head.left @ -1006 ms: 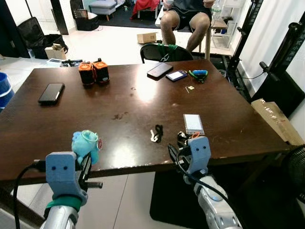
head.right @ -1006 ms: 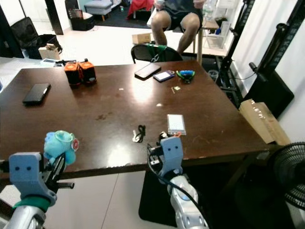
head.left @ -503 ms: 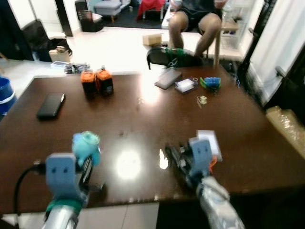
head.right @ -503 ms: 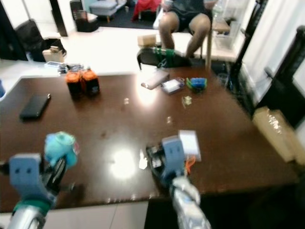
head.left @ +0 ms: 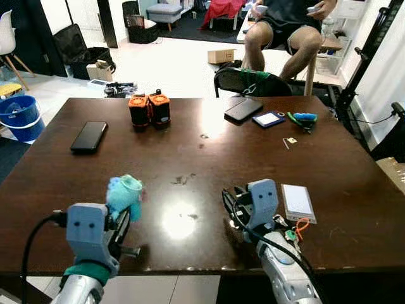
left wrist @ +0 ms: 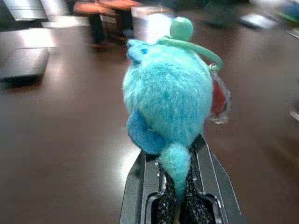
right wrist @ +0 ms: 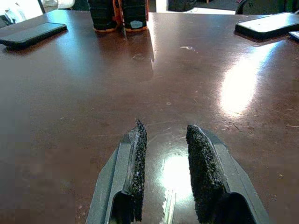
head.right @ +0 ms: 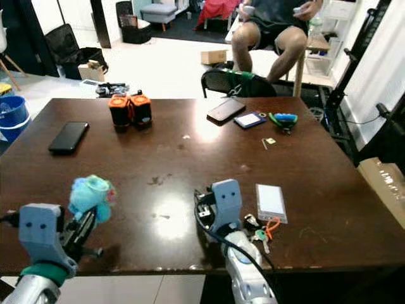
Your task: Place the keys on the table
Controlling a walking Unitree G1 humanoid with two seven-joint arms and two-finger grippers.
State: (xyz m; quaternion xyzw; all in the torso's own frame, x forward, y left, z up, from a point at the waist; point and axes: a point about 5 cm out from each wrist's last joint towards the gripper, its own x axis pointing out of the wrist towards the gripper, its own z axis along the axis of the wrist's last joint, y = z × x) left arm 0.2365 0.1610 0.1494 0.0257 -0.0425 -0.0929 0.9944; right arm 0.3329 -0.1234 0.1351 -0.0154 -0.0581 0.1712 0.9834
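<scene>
Your left gripper (left wrist: 180, 196) hovers over the desk's (head.left: 190, 152) near edge, fingers clamped on a blue plush (head.left: 124, 194). Your right gripper (right wrist: 166, 175) reaches low over the desk, fingers apart and holding nothing. The keys (head.right: 259, 233) lie on the desk just right of it, beside a white card (head.left: 297, 201).

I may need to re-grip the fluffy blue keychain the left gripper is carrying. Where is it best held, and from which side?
Probably where the left gripper has it now: the thin tail at the bottom of the blue plush keychain, pinched between the fingers from below. The round furry body looks too wide and soft to clamp, while the tail fits the narrow gap and leaves the green loop free.
</scene>
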